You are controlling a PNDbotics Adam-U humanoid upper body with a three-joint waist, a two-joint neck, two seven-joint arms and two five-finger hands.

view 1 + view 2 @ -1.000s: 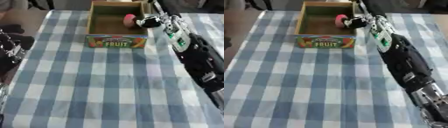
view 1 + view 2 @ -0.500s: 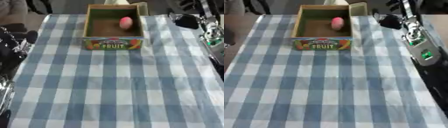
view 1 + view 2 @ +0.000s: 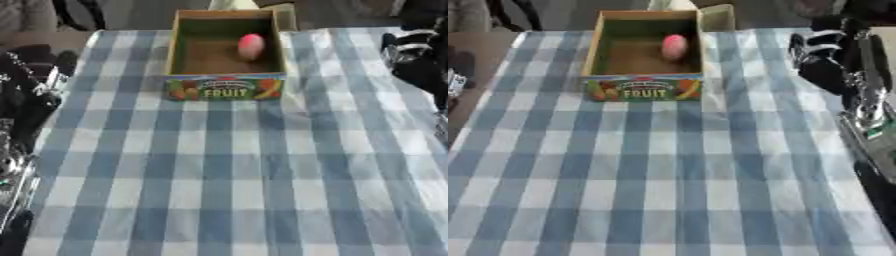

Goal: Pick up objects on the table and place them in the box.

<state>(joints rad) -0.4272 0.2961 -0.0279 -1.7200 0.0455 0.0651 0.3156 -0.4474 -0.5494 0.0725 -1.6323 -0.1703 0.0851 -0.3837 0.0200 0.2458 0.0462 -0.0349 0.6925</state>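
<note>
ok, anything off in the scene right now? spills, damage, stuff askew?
Nothing stands out. The fruit box sits upright and square at the far end of the checked tablecloth, with one pink fruit lying inside it. The right robot hand is off to the box's right, holding nothing. No spill or damage shows.

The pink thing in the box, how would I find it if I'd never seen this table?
Find the blue checked tablecloth, then the cardboard box marked FRUIT at its far end. Inside, toward the back right, lies one pink egg-shaped fruit, the only thing in the box.
</note>
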